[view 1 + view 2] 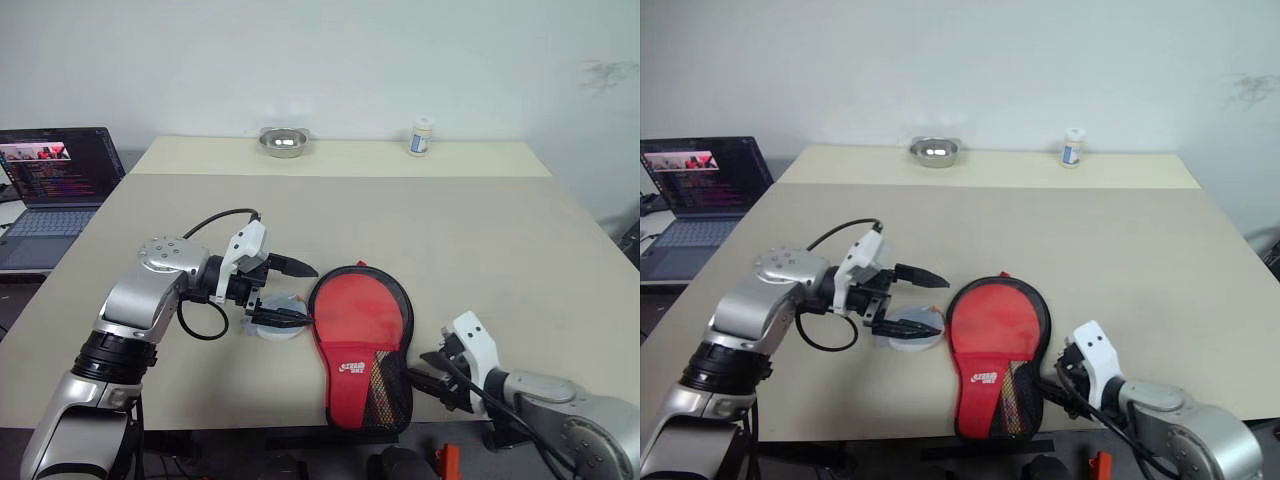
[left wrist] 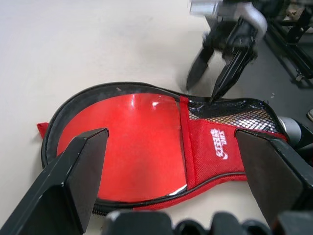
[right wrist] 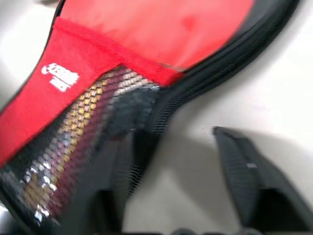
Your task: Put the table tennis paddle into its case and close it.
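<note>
The case [image 1: 360,345] lies flat on the table near its front edge, red side up, with the white logo and the black mesh pocket [image 1: 385,390] at its narrow near end. The paddle is hidden; something pale yellowish shows behind the mesh. My left gripper [image 1: 297,293] hovers open just left of the case's round end, pointing at it, and the left wrist view looks over the case [image 2: 132,142] between its fingers. My right gripper [image 1: 425,378] stands open at the right edge of the narrow end, one fingertip [image 2: 217,88] at the black rim [image 3: 195,88].
A small pale round disc [image 1: 275,330] lies under my left gripper. A metal bowl [image 1: 283,141] and a small white bottle [image 1: 421,136] stand at the table's far edge. An open laptop [image 1: 50,185] sits off to the left.
</note>
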Robot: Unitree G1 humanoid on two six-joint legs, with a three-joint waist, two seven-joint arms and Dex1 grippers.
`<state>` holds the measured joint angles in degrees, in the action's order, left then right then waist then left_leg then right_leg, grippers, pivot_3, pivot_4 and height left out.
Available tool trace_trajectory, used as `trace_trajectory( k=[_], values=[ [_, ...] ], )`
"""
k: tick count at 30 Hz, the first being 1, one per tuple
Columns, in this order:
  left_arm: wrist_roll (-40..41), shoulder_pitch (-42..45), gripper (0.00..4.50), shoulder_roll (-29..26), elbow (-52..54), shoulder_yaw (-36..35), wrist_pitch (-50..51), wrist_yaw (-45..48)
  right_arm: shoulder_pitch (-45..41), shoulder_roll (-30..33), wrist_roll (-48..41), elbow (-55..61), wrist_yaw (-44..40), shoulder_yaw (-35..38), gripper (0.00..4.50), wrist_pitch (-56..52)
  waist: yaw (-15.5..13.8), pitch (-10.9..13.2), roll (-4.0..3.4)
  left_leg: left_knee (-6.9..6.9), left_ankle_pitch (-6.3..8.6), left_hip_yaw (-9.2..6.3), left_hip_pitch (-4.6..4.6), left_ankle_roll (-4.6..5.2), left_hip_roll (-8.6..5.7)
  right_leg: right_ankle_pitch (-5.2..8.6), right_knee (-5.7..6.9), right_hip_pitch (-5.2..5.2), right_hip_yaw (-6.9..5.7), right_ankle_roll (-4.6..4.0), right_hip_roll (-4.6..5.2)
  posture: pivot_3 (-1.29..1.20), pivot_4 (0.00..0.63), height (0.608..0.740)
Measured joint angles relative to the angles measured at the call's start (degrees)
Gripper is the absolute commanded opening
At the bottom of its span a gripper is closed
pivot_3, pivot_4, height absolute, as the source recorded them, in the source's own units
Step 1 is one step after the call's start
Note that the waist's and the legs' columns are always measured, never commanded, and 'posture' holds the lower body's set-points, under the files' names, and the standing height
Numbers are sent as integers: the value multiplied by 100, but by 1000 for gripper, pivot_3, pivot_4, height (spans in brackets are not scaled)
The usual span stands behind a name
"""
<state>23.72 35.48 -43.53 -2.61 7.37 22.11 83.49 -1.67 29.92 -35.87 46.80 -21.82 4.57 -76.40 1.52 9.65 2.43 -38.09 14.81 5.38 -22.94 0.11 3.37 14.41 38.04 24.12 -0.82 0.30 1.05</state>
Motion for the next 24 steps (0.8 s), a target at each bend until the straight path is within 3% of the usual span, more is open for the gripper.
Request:
trace_trajectory(
  k=[2, 7, 12, 16, 19, 24],
  values=[
    [0, -28, 4500, 0, 0, -11, -11, -52, -193, 221, -121, 73, -173, 122, 4484, 80, 6, 0, 0, 0, 0, -2, 2, 0, 4, 0, 1, 0, 1, 0, 0, 0, 150, 740],
    [-4, -83, 4500, 0, 5, -64, -30, -234, -1038, 1190, -179, -48, -1004, 67, 4484, 798, 18, 3, -1, 2, -1, -7, 3, 0, 7, 0, 1, 1, -1, -1, -2, 0, 150, 740],
    [-7, -316, 4500, -146, 140, -238, 44, -521, -2355, 81, 438, -1585, -1275, -1273, 4484, 2173, 60, 3, 2, 6, -1, -13, 7, 1, 18, 0, 5, 6, 4, -2, -25, 0, 150, 740],
    [26, -646, 4500, -369, 335, -492, 309, -783, -2496, -464, 1140, -2926, -1450, -2233, 4484, 3079, 4, 6, -2, 8, -2, -8, -10, 0, 20, -3, 6, 18, -4, -25, -25, 0, 150, 740],
    [63, -878, 4500, -576, 447, -727, 442, -900, -2453, -561, 1512, -3412, -1682, -2701, 4484, 3568, -13, 6, -2, 3, -1, 5, -16, -2, 5, -5, 2, 18, -1, -26, -3, 0, 150, 740],
    [171, -1193, 4500, -967, 501, -1022, 672, -889, -2315, -583, 1872, -3616, -1873, -2870, 4484, 3987, -3, 6, -1, 0, 0, 16, -11, -3, -2, -4, 2, 17, 5, -18, 10, 0, 150, 740]
  ],
)
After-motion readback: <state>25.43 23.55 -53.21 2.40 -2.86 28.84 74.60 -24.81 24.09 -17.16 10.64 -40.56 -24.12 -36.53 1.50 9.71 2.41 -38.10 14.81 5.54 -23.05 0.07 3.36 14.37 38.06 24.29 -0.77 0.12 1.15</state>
